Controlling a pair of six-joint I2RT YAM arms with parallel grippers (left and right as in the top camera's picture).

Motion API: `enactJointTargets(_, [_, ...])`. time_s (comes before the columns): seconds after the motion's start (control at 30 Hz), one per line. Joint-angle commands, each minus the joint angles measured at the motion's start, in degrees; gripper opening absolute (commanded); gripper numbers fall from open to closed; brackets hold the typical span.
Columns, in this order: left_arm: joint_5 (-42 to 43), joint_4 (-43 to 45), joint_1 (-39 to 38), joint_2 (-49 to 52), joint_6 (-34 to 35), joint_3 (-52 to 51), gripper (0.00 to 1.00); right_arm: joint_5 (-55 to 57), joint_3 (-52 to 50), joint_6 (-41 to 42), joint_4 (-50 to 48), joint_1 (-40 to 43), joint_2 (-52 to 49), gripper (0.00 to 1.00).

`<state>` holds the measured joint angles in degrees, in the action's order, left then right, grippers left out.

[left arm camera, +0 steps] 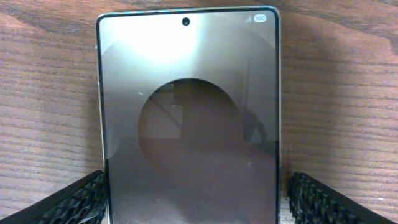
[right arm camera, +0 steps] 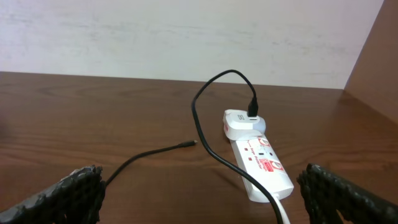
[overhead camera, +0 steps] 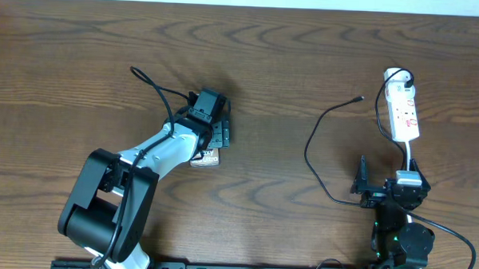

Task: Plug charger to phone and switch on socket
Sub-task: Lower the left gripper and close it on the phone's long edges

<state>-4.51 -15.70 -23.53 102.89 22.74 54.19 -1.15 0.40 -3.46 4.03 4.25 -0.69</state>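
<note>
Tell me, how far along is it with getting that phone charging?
Done: the charger already runs from an adapter on the socket. In hand: the left hand hangs open over the phone, not gripping it; the right hand is open, idle. Left: the tip lies loose on the table, so plugging it in and, seemingly, the switch remain.

Dark wooden table (overhead camera: 266, 63), pale wall (right arm camera: 186, 31) behind

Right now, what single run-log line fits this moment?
left hand: open, straddling phone | right hand: open, empty | charger: tip on table, not in phone | socket: no hand on it
</note>
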Motion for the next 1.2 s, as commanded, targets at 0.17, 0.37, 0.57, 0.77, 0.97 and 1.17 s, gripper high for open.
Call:
enactJointTargets(0.17, [0.8,-1.4,0.1,1.8,1.6,-2.6,0.94,-0.3,-0.1,-0.5,0.2,-0.3,0.3,0.99])
enactJointTargets(0.37, [-0.2,-1.4,0.1,2.6,1.6,-2.6,0.93,-0.3,-0.1,-0.5,0.2,-0.3,0.3,0.99])
enactJointTargets(0.57, [-0.2,-1.4,0.1,2.7,1.6,-2.6,0.85,-0.3,-0.1,-0.5,0.2,-0.3,0.3,0.99])
enactJointTargets(0.77, [-0.2,-1.4,0.1,2.7,1.6,-2.6,0.74,-0.3,-0.1,-0.5,0.2,-0.3,0.3,0.99])
enactJointTargets(0.97, [-0.2,-1.4,0.1,2.7,1.5,-2.6,0.68,-0.3,-0.1,-0.5,0.2,-0.3,0.3,0.99])
enactJointTargets(1.17, [-0.3,-1.4,0.1,2.3,1.3,-2.2,0.66,-0.3,-0.1,-0.5,0.2,-0.3,0.3,0.99])
